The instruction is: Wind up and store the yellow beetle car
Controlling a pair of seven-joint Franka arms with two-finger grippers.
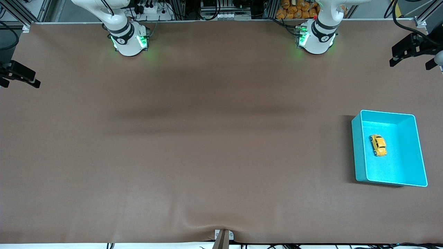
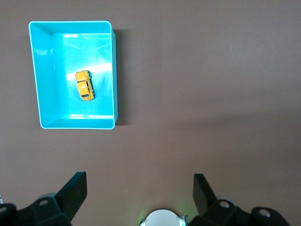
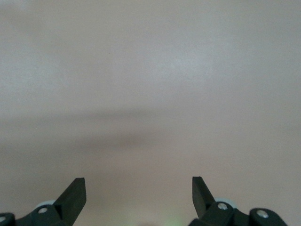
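The yellow beetle car (image 1: 378, 145) lies on the floor of the turquoise bin (image 1: 360, 148) toward the left arm's end of the table. In the left wrist view the car (image 2: 84, 85) sits in the bin (image 2: 43, 89), well away from my left gripper (image 2: 139, 181), which is open, empty and high above bare table. My right gripper (image 3: 138, 184) is open and empty over bare table at the right arm's end. In the front view the left gripper (image 1: 413, 60) and the right gripper (image 1: 17, 79) show at the frame's edges.
The brown table mat (image 1: 207, 155) has a raised wrinkle by a clamp (image 1: 223, 237) at the edge nearest the front camera. The two arm bases (image 1: 129, 39) (image 1: 316, 38) stand along the table's top edge.
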